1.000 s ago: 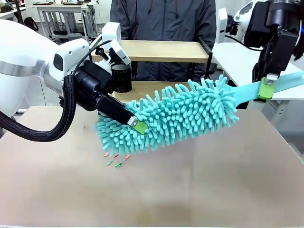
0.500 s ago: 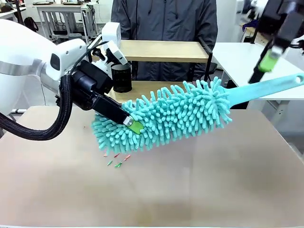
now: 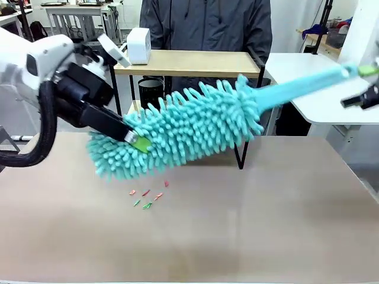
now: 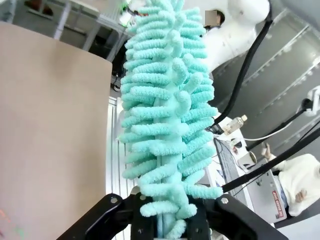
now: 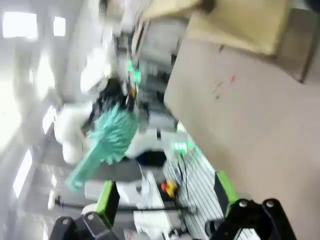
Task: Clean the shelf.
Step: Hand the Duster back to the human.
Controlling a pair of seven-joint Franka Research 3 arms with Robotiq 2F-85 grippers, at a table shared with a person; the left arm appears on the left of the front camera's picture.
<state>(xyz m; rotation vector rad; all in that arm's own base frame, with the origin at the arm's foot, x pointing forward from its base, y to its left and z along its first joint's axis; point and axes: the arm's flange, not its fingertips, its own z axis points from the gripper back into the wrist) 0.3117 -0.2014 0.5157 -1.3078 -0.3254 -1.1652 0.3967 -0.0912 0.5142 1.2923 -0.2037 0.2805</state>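
The tabletop (image 3: 266, 225) is the largest thing, and most of it lies bare: the whole near half and the right side in front of the shelf are open, with its right edge running off toward a white table (image 3: 314, 77) beyond.

The shelf (image 3: 195, 64) stands at the far edge of the tabletop, just before a person in a dark jacket (image 3: 207, 23). Its upper board is light wood in a thin black frame; one black leg (image 3: 244, 142) comes down to the tabletop on the right. Its lower board is almost wholly hidden behind the duster. On the shelf's top left corner sits a small white box (image 3: 138, 45), and a dark cylinder (image 3: 150, 92) shows on the lower level, partly covered.

The teal fluffy duster (image 3: 177, 133) hangs across the front of the shelf, tilted, its handle (image 3: 302, 86) rising to the right above the shelf's right end. The left claw (image 3: 135, 141) is clamped on the duster's low left end; in the left wrist view the fingers close around its core (image 4: 165, 220). The right claw (image 5: 165, 210) stands with its green-padded fingers spread wide and nothing between them; that view is blurred.

A few small red and green scraps (image 3: 147, 198) lie on the tabletop below the duster, in front of the shelf.
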